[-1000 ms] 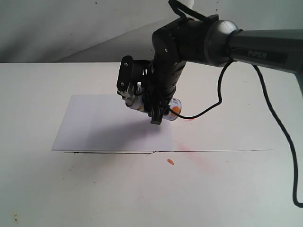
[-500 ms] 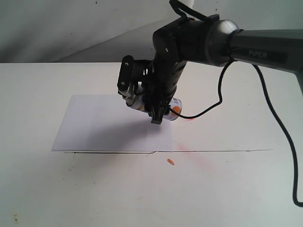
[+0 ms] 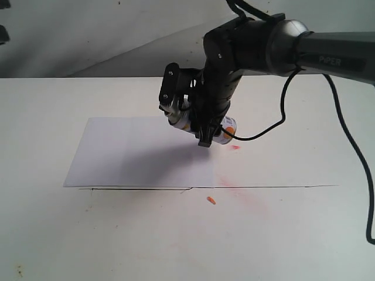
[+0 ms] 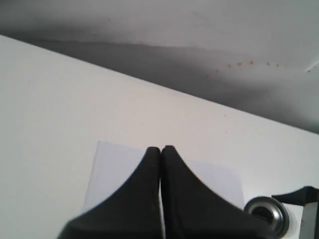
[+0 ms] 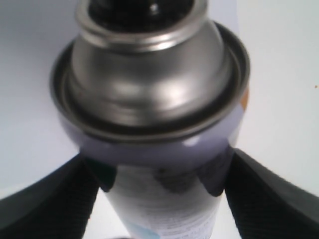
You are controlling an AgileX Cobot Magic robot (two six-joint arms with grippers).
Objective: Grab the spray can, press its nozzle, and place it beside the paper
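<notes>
The right claw [image 5: 157, 199] pinched the spray can [image 5: 149, 89] aloft, tilted over the paper's [image 3: 135, 152] right edge, likely to set it alongside; the left claw [image 4: 160, 154] was pressed together.

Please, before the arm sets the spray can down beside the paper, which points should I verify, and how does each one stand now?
1. Grip: the right hand is closed on the spray can, one finger on each side. Ok.
2. Posture: the can is tilted in the exterior view, not upright. Not ok.
3. Position: the can hangs in the air near the right edge of the paper. Not ok.
4. Landing spot: the table right of the paper shows only flat red stains. Ok.
5. Other arm: the left hand is shut and is not seen near the can in the exterior view. Ok.
6. Whether the nozzle was pressed: cannot tell.
</notes>
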